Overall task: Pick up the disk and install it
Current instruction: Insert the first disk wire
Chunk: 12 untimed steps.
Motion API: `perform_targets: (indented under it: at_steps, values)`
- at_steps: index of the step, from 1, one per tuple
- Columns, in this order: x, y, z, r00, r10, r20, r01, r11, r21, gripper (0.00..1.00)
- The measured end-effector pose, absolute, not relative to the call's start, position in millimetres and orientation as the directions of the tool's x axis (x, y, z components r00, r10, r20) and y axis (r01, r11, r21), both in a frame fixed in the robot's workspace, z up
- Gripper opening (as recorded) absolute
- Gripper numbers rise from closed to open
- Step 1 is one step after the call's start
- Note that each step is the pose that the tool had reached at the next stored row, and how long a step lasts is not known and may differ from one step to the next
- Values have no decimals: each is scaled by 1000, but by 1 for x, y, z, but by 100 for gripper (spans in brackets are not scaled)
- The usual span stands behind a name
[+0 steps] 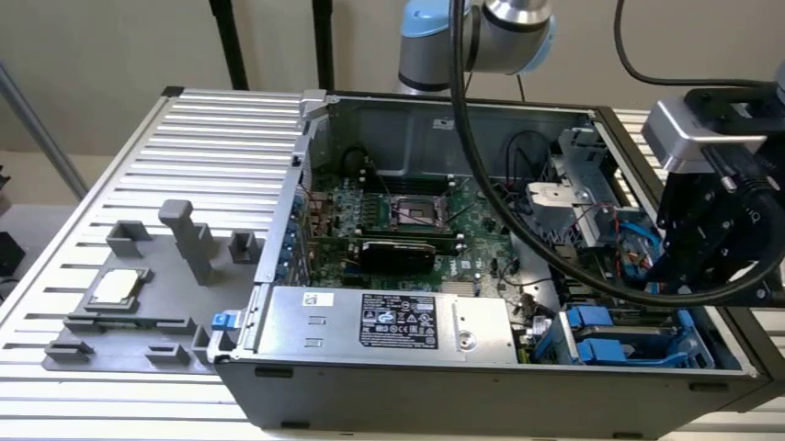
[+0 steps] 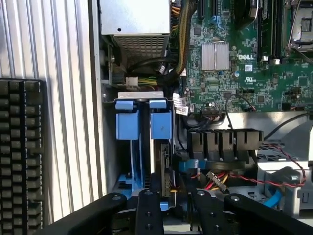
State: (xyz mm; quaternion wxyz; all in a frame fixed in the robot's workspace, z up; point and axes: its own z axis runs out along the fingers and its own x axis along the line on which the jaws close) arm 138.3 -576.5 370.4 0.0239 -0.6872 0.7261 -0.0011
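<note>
The open computer case point(image 1: 491, 230) stands on a ribbed metal table point(image 1: 184, 165). In the exterior view the robot arm point(image 1: 491, 28) comes from 12 o'clock and its dark wrist head point(image 1: 718, 230) hangs over the case at about 3 o'clock, above the drive bays. The claw point(image 2: 173, 210) shows in the wrist view as black fingers point(image 2: 146, 210) at the edge of the picture; how wide the claw stands, one cannot tell.

The disk point(image 2: 164, 166) sits on its edge in the bay with the blue plastic rails point(image 2: 160, 125), just in front of the claw. In the exterior view this blue bay point(image 1: 620, 335) lies at about 4 o'clock in the case, near the corner.

Beside the bay is the large silver box with a black label point(image 1: 392, 322), at 6 o'clock in the case. The green mainboard point(image 1: 417, 220) fills the middle. On the table, at 9 o'clock from the case, a grey fixture point(image 1: 135, 294) carries a small silver chip point(image 1: 114, 287). A black keyboard point(image 2: 19, 152) lies on the table near the case wall, in the wrist view.
</note>
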Motion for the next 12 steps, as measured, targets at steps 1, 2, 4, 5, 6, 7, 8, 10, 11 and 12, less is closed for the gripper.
perform_targets:
  at_steps: [1, 2, 4, 5, 6, 7, 8, 10, 11, 12]
  values:
    - [138, -577, 370, -54, -998, -34, -998, 56, -35, 100]
    - [138, -576, 370, -54, -998, -34, -998, 56, -35, 100]
    - [138, -576, 370, -54, -998, -33, -998, 55, -35, 100]
    - [138, -576, 371, -54, -998, -33, -998, 55, -35, 100]
    - [138, -576, 371, -54, -998, -33, -998, 56, -35, 100]
    - [138, -576, 371, -54, -998, -33, -998, 55, -35, 100]
    - [138, -576, 371, -54, -998, -33, -998, 55, -35, 100]
    - [138, -576, 371, -54, -998, -33, -998, 55, -35, 100]
    - [138, -576, 371, -54, -998, -33, -998, 56, -35, 100]
    - [138, -576, 371, -54, -998, -33, -998, 56, -35, 100]
